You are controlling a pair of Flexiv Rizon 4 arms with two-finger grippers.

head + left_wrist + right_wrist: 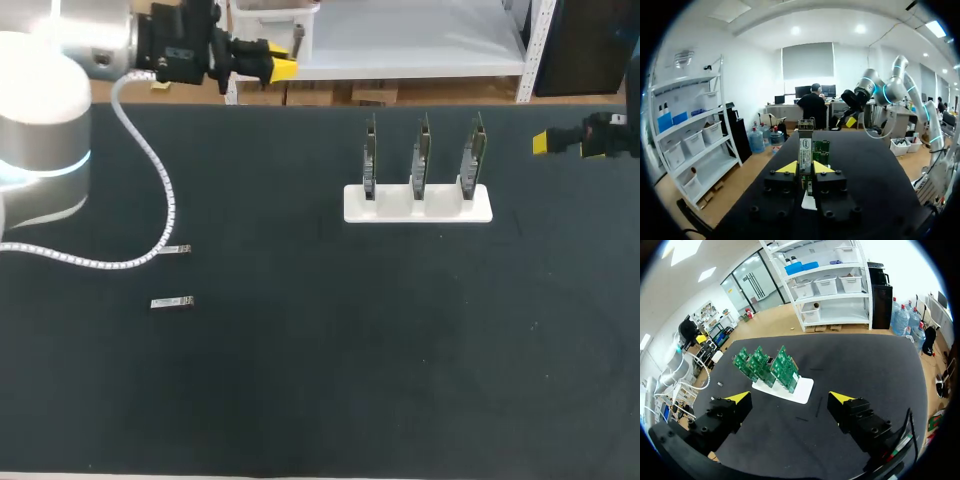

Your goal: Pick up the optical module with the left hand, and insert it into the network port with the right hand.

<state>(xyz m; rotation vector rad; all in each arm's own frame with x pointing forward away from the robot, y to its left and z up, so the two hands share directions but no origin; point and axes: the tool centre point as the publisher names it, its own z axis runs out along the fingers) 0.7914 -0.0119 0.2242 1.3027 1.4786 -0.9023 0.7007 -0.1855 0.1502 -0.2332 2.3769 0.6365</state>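
Note:
My left gripper (pixel 805 168) is shut on a slim silver optical module (pixel 805 147), which stands up between its yellow tips. In the head view this gripper (pixel 281 66) hangs over the table's far left edge. Two more modules lie on the mat at the left, one (pixel 172 302) nearer and one (pixel 176 249) by the cable. Three green boards with network ports (pixel 419 160) stand upright in a white holder (pixel 418 205); the right wrist view shows them (pixel 771 367) ahead of my open, empty right gripper (pixel 790 400). That gripper (pixel 546 143) sits at the far right, beside the holder.
A white ribbed cable (pixel 150 170) from the left arm loops over the mat at the left. The black mat (pixel 380 340) covers the whole table, with its front half bare.

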